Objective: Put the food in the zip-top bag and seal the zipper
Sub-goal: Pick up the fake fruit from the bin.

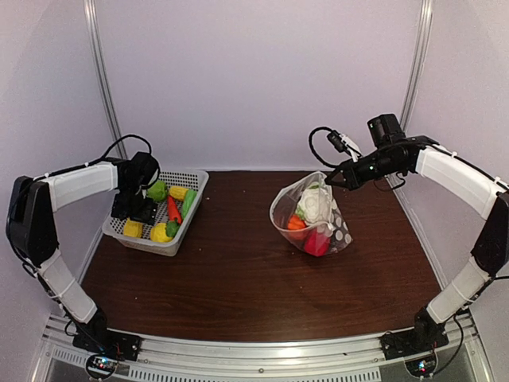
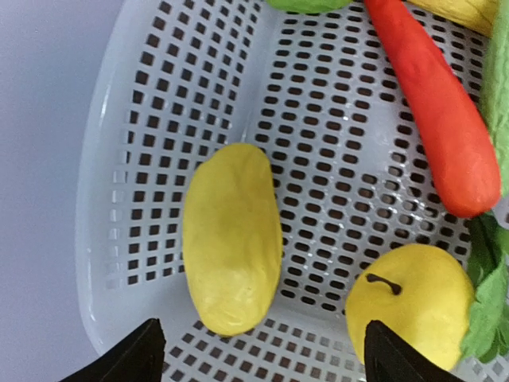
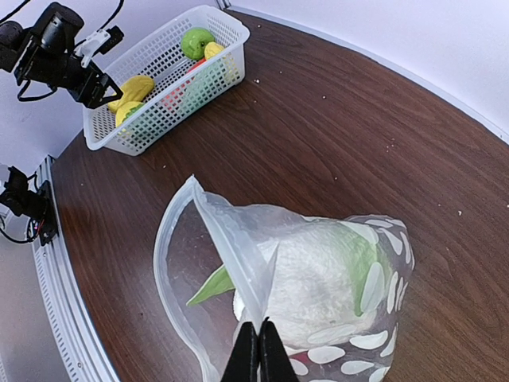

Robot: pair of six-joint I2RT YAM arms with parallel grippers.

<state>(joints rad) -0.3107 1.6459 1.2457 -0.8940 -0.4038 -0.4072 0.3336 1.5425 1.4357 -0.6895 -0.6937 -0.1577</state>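
Two arms rise from the metal rail (image 1: 254,350) at the near edge in the overhead view, and each wrist camera adds what that view cannot give. From above, the left pincer (image 1: 134,208) is only a dark block over the near left end of the white basket (image 1: 200,177). Its own camera shows us two fingertips spread wide with nothing between them. They hover over a long yellow piece (image 2: 232,239) on the mesh floor, with a round yellow fruit (image 2: 409,302) beside it, a green leaf (image 2: 489,302) at the right edge and a red-orange carrot (image 2: 437,111) beyond. We see the rest of the food in the basket, green and yellow, best from above.

The right pincer (image 3: 256,350) is clenched on the mouth edge of the bag (image 3: 374,263). Its fingers press together over the zipper strip (image 3: 227,247), which runs up from them across the opening. This close view shows a white cauliflower (image 3: 310,278) with green leaves inside. The overhead view adds an orange piece (image 1: 296,223) and a red piece (image 1: 316,243) low in the bag, which sits right of centre with its mouth gaping leftward.

The table (image 1: 238,278) is dark brown wood grain, dotted with pale specks in the right wrist view. Plain pale walls (image 1: 254,79) close it in on three sides.
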